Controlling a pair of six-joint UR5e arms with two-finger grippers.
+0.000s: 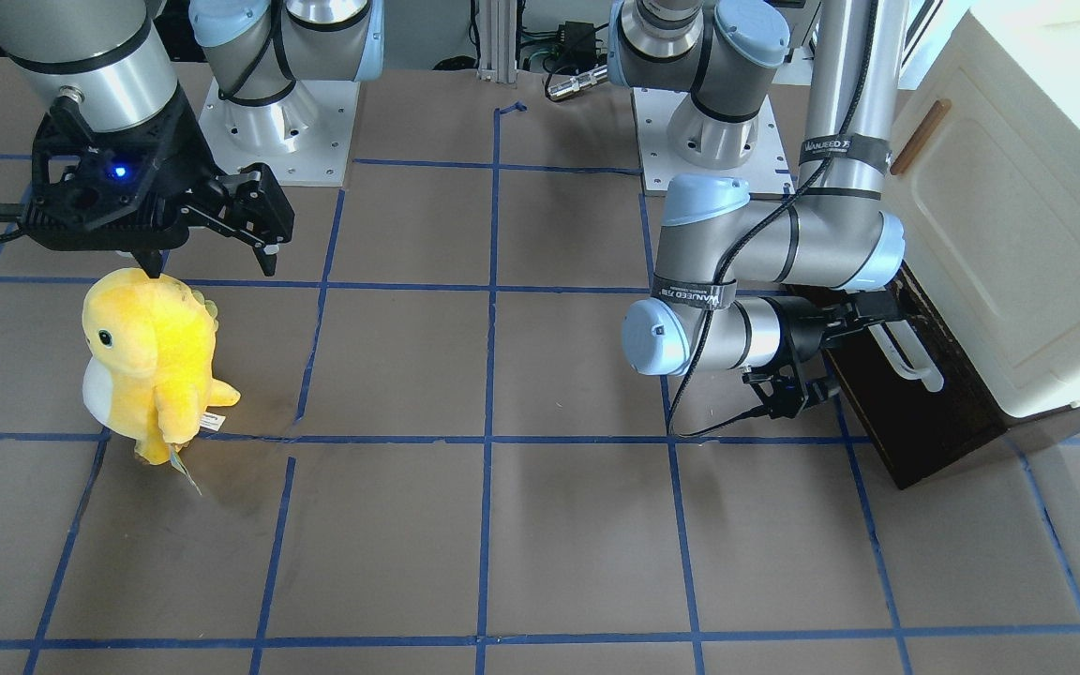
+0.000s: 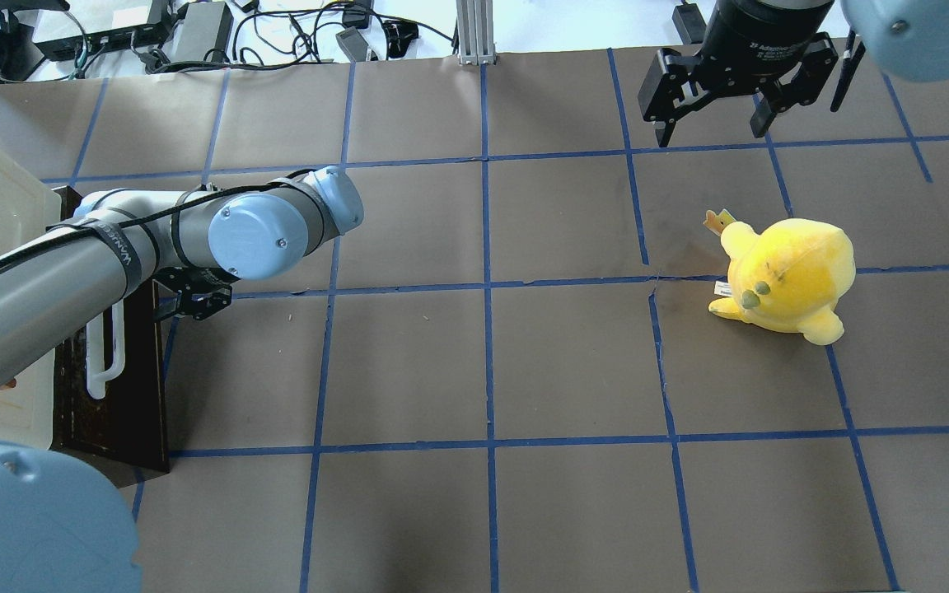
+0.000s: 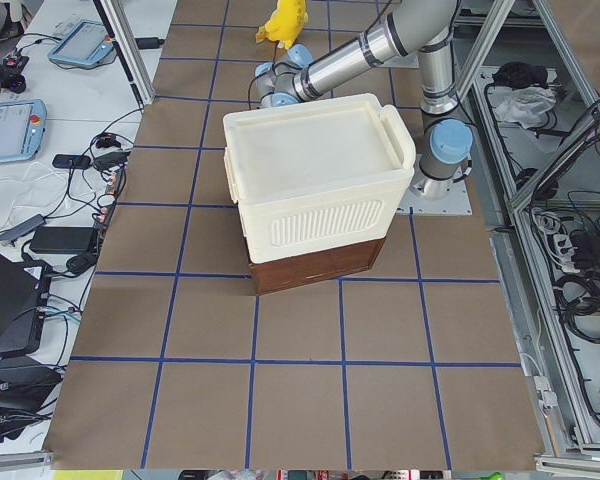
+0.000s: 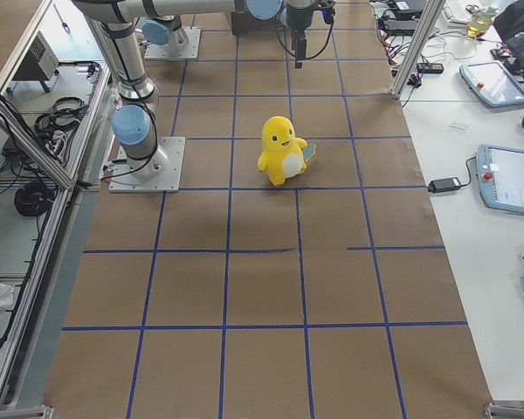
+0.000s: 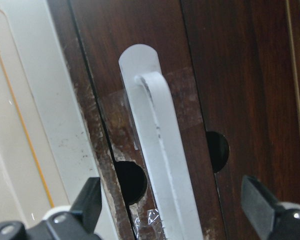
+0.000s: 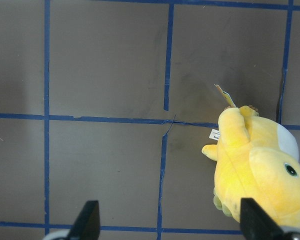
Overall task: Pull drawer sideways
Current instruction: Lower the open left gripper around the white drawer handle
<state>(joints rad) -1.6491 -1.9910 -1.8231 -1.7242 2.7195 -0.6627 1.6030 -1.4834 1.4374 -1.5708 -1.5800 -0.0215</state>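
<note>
Light is bright, even and diffuse from above in every view. On the table [image 1: 549,562] shadows are soft and faint — a blurred patch just beside the toy [image 1: 151,361], paler smears near the middle. The cabinet [image 1: 1018,234] is washed out to near white in the front-facing view, its top lost in glare; the far strip beyond the table in the overhead view is blown out too. The left wrist view is close and slightly soft: the handle [image 5: 157,165] has a dull sheen, the drawer [image 5: 240,75] reads dark, and the left fingers [image 5: 87,202] at the bottom edge are out of focus. In the right wrist view the table is sharp — the right fingers [image 6: 87,217] blur.
</note>
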